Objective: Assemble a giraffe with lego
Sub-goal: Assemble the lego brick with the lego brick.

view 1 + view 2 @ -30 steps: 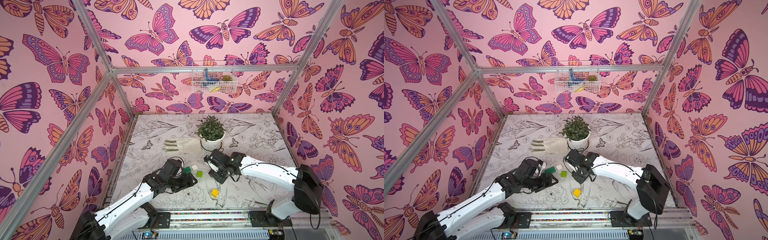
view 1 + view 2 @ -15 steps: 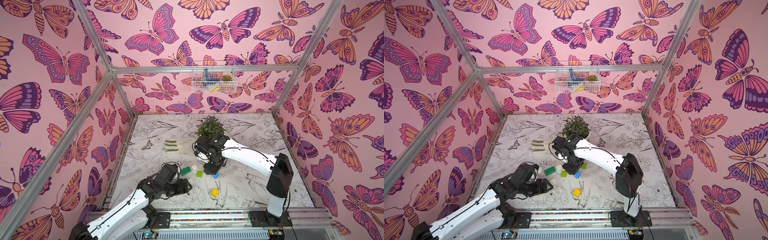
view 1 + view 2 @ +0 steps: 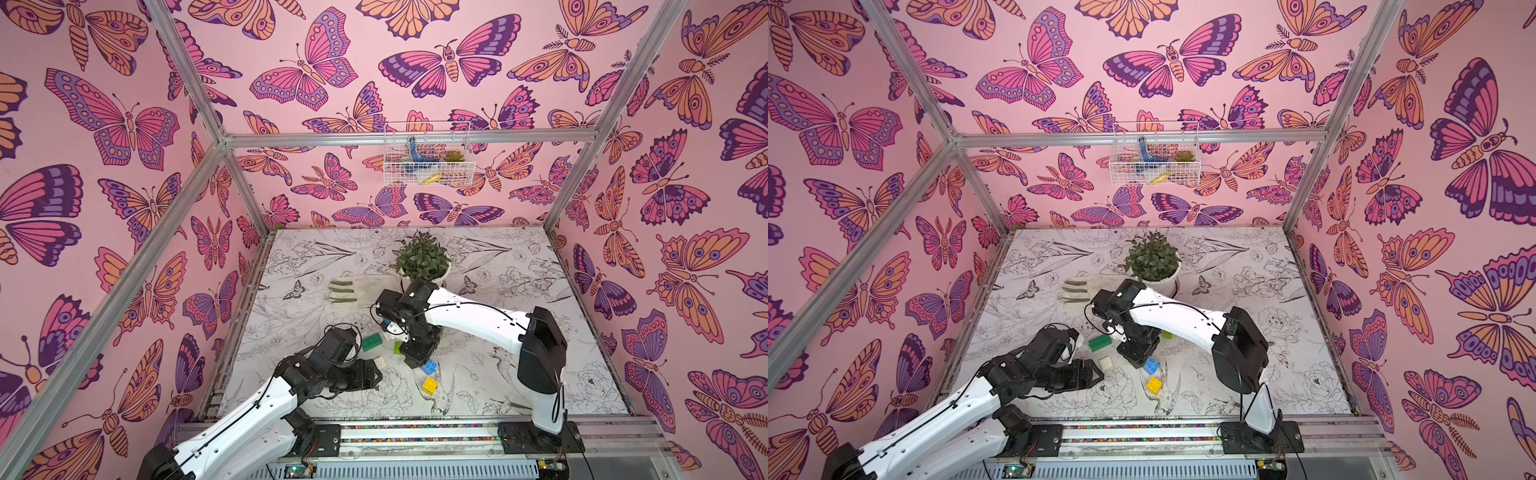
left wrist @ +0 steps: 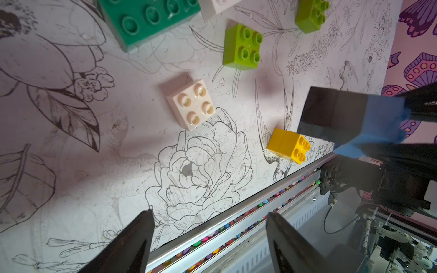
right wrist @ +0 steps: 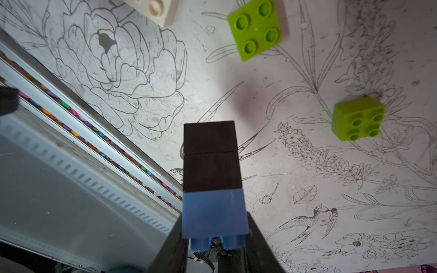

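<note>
Right wrist view: right gripper (image 5: 214,236) pinches the blue brick (image 5: 214,212), black bricks (image 5: 210,153) attached, held above the table (image 5: 260,99). Left gripper (image 4: 209,214) is spread and empty. Step: legs. Next, probably: lower the held stack at the yellow brick (image 4: 288,145) and release it.

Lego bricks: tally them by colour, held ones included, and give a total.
Black: 2, stacked on the blue
Blue: 1, in the right claw
Lime: 2
White: 2
Yellow: 1
Dark green: 1
Total: 9
</note>
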`<state>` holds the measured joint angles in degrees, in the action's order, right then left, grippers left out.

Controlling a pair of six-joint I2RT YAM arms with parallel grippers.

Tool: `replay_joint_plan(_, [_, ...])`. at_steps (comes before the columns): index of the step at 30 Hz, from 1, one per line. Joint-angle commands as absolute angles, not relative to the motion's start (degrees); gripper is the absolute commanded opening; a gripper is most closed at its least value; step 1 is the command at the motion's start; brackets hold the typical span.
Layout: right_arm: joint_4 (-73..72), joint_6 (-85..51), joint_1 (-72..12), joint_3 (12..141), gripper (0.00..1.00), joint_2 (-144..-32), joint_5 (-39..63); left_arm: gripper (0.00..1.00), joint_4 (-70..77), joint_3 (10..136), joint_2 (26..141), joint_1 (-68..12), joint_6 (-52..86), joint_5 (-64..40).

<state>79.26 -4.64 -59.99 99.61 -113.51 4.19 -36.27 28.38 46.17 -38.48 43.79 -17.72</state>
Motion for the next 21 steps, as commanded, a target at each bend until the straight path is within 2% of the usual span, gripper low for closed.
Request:
replay_joint_plan(1, [79.9,-5.0,-60.6,99.8,0.21,-115.1,5.3,0.8,-38.8,29.1,45.1,-38.1,42.4,-16.9])
replay_joint_plan(21, [82.8,-5.9,-62.1,101.2,0.22,-121.2,3.6,0.8,-39.5,28.7,44.7,-38.1,41.6,-16.4])
